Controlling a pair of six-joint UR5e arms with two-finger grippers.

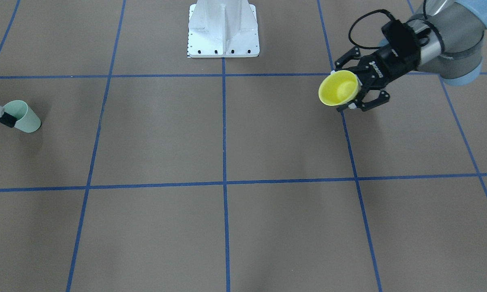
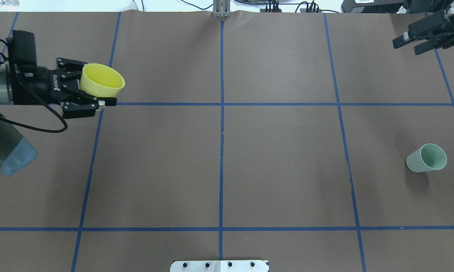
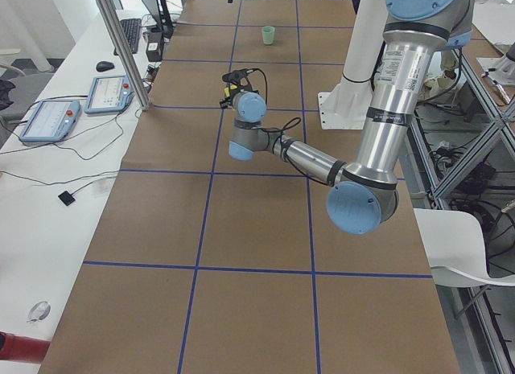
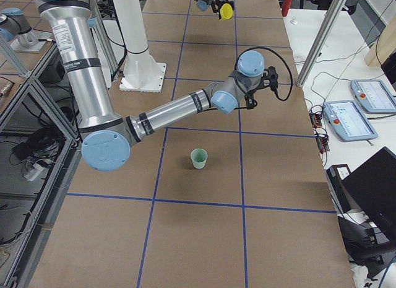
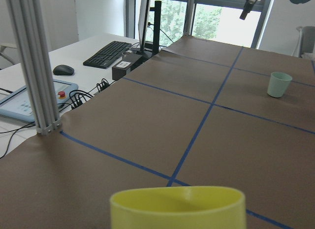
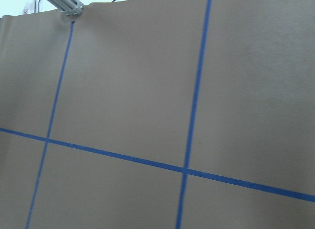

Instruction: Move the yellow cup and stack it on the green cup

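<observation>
My left gripper (image 2: 98, 86) is shut on the yellow cup (image 2: 101, 80) and holds it tilted above the table's left side, its mouth showing. The cup also shows in the front view (image 1: 338, 88), where the left gripper (image 1: 342, 87) clamps its wall, and its rim fills the bottom of the left wrist view (image 5: 177, 207). The green cup (image 2: 426, 158) stands upright and alone on the right side; it also shows in the front view (image 1: 24, 117) and far off in the left wrist view (image 5: 279, 84). My right gripper (image 2: 407, 45) is open and empty at the far right corner, well away from the green cup.
The brown table (image 2: 280, 166) has a grid of blue tape lines. The robot's white base (image 1: 223, 30) sits at the near middle edge. A metal post (image 5: 34, 66), a keyboard and tablets stand beyond the table's far edge.
</observation>
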